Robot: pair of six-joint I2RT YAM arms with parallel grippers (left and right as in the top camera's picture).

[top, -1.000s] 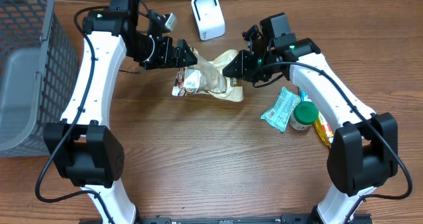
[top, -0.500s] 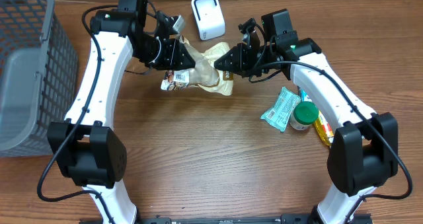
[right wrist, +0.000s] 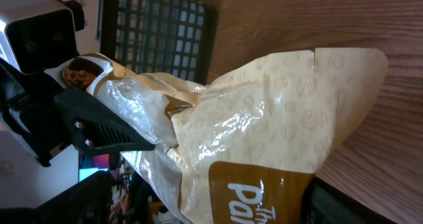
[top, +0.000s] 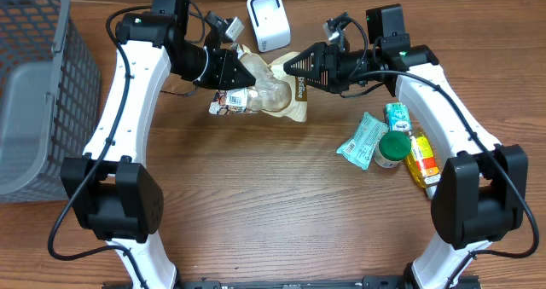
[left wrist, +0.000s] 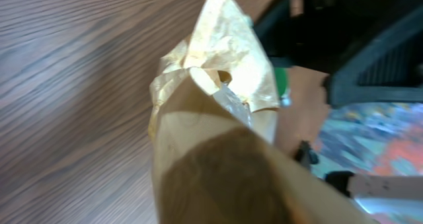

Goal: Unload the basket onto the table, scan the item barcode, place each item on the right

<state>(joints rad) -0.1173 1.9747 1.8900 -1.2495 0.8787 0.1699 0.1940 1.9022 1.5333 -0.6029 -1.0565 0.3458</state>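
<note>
At the far left stands a grey wire-mesh basket, well apart from the action. Next along, the left gripper is clamped tight on the crinkled tan and clear plastic snack bag, near its top edge. The bag stretches left to right between the two arms over the wooden surface. I cannot tell whether its underside rests on the wood. Its white printed end droops just below the left gripper; the print is too small to say where the barcode sits.

Just beyond the bag, further up the surface and between the arms, stands the white boxy barcode scanner. The right gripper has its fingers spread apart either side of the bag's right end, not pinching it as far as I can see. So the left arm alone carries the bag. To my eye the coming move is a handover, the right gripper closing on the bag as the left lets go.

Off to the right lie a teal wrapper and a green-lidded jar, unused
</note>
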